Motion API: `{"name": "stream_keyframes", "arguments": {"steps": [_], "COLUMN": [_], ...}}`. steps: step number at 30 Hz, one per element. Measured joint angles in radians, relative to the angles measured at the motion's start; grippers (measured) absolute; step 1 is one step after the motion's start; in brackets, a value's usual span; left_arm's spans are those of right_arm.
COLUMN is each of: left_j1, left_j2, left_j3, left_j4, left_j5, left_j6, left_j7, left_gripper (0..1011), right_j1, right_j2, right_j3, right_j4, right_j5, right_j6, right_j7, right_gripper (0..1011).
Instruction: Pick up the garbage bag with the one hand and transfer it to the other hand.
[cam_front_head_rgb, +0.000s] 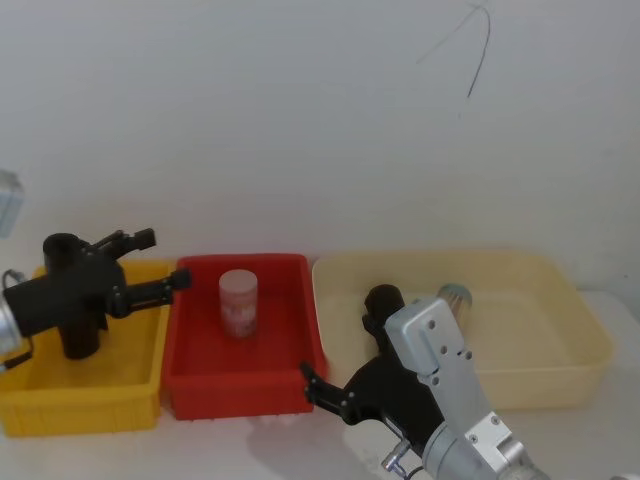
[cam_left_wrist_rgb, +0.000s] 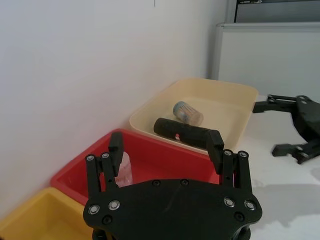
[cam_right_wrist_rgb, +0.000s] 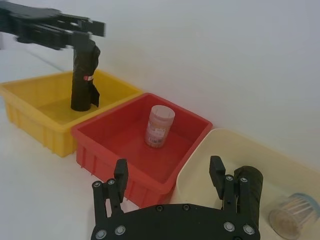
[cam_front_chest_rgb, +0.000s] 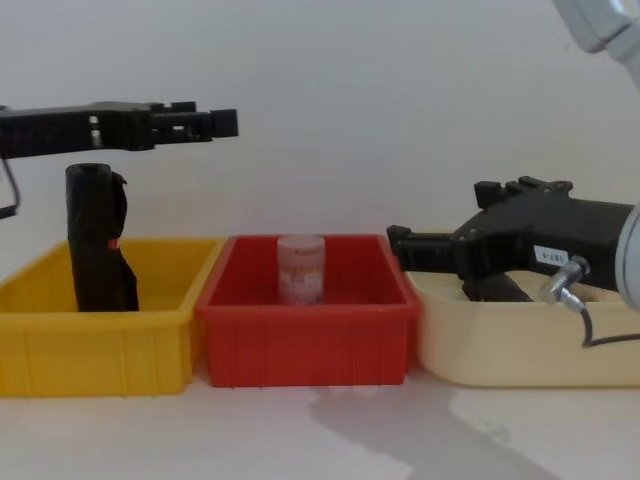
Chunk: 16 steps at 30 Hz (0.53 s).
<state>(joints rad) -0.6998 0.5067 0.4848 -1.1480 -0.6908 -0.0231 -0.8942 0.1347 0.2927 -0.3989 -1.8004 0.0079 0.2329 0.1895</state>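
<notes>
The garbage bag (cam_front_chest_rgb: 98, 240), a black crinkled roll with a small red mark, stands upright in the yellow bin (cam_front_chest_rgb: 100, 345) and is also seen from the right wrist (cam_right_wrist_rgb: 82, 75). My left gripper (cam_front_chest_rgb: 225, 122) hovers level just above the roll's top, reaching past it toward the red bin. Its fingers are open and hold nothing (cam_left_wrist_rgb: 165, 142). My right gripper (cam_front_chest_rgb: 395, 245), with a white number label, hangs open at the cream bin's near left corner (cam_front_head_rgb: 320, 390), pointing left. A second black roll (cam_left_wrist_rgb: 182, 132) lies in the cream bin (cam_left_wrist_rgb: 235, 90).
The red bin (cam_front_head_rgb: 245, 390) in the middle holds an upright pinkish jar (cam_front_head_rgb: 239, 303). A clear cup with a blue lid (cam_left_wrist_rgb: 187, 112) lies in the cream bin beside the second roll. A white wall runs close behind the three bins.
</notes>
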Motion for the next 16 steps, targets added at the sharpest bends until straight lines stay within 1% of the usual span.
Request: {"name": "stream_keyframes", "arguments": {"steps": [2, 3, 4, 5, 6, 9, 10, 12, 14, 15, 16], "left_j1": [-0.028, -0.061, -0.078, -0.105, -0.148, -0.219, -0.258, -0.294, -0.350, -0.350, -0.372], "left_j2": [-0.020, -0.045, -0.058, -0.078, -0.108, -0.163, -0.190, -0.216, -0.256, -0.256, -0.272], "left_j3": [0.007, 0.018, 0.022, 0.029, 0.050, 0.097, 0.121, 0.143, 0.179, 0.179, 0.193], "left_j4": [0.037, 0.102, 0.132, 0.181, 0.264, 0.399, 0.472, 0.540, 0.647, 0.647, 0.690], "left_j5": [0.005, 0.011, 0.014, 0.016, 0.011, -0.016, -0.032, -0.046, -0.069, -0.069, -0.077], "left_j6": [-0.010, -0.023, -0.034, -0.043, -0.068, -0.111, -0.136, -0.157, -0.191, -0.191, -0.204], "left_j7": [-0.014, -0.031, -0.045, -0.055, -0.079, -0.121, -0.144, -0.164, -0.196, -0.196, -0.209], "left_gripper": [1001, 1002, 1001, 1001, 1001, 1001, 1001, 1001, 1001, 1001, 1002], "right_j1": [0.000, -0.001, -0.001, -0.001, -0.001, -0.001, -0.001, -0.002, -0.002, -0.002, -0.002], "right_j2": [0.000, 0.000, 0.000, 0.000, 0.001, 0.000, 0.000, 0.000, 0.000, 0.000, 0.000], "right_j3": [0.000, 0.000, 0.000, -0.001, 0.000, -0.001, -0.001, -0.001, -0.001, -0.001, -0.001], "right_j4": [0.000, 0.000, -0.001, -0.001, -0.001, -0.001, -0.001, -0.001, -0.001, -0.001, -0.002], "right_j5": [0.000, 0.000, 0.000, 0.000, 0.000, 0.000, 0.000, 0.000, 0.000, 0.000, 0.000], "right_j6": [0.000, 0.000, -0.001, -0.001, -0.001, -0.001, -0.001, -0.001, -0.001, -0.001, -0.001], "right_j7": [0.000, 0.000, 0.000, 0.000, 0.000, 0.001, 0.001, 0.001, 0.001, 0.001, 0.001], "right_gripper": [1000, 1000, 1000, 1001, 1001, 1000, 1001, 1001, 1001, 1001, 1001]}}
